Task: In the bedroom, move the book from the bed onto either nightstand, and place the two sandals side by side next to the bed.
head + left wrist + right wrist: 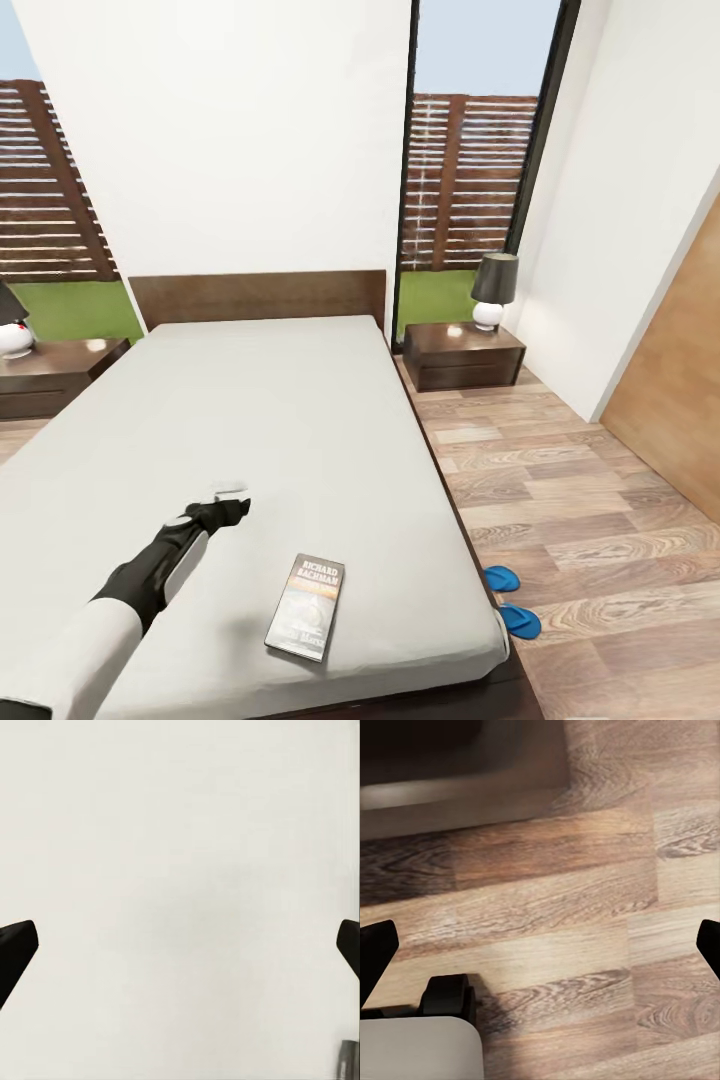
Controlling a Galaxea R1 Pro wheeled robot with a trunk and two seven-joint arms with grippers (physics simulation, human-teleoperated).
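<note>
left gripper (pixel 222 503) is out over the pale-grey mattress of the bed (pixel 300 420), black forearm and white upper sleeve running up from the lower left corner of the head view, wrist tilted down, fingers pointing down at the mattress. left wrist view: two black fingertips (pixel 16 949) at opposite edges of the frame, wide gap, nothing but bare mattress between them, so jaws spread and holding nothing. whether the fingers touch the sheet or hover just above it i cannot tell

book (pixel 306 606) lies flat on the mattress near the foot corner of the bed, cover up, white richard bachman lettering at the end toward the headboard, near the gripper on the robot's right side and closer to the foot edge, not touching it

right gripper (pixel 540 949): right wrist view shows its two black fingertips far apart at the frame edges, jaws apart, empty, pointing down at the wood-plank floor (pixel 585 945); a dark blurred edge lies beyond, cannot tell what it is

two blue sandals (pixel 510 598) on the floor just beside the bed's right side near the foot corner, close together, partly hidden by the mattress edge

nightstand (pixel 462 355) stands by the headboard on the right with a black-shaded lamp (pixel 493 289) on it; second nightstand (pixel 55 372) on the left, also with a lamp (pixel 12 322)
</note>
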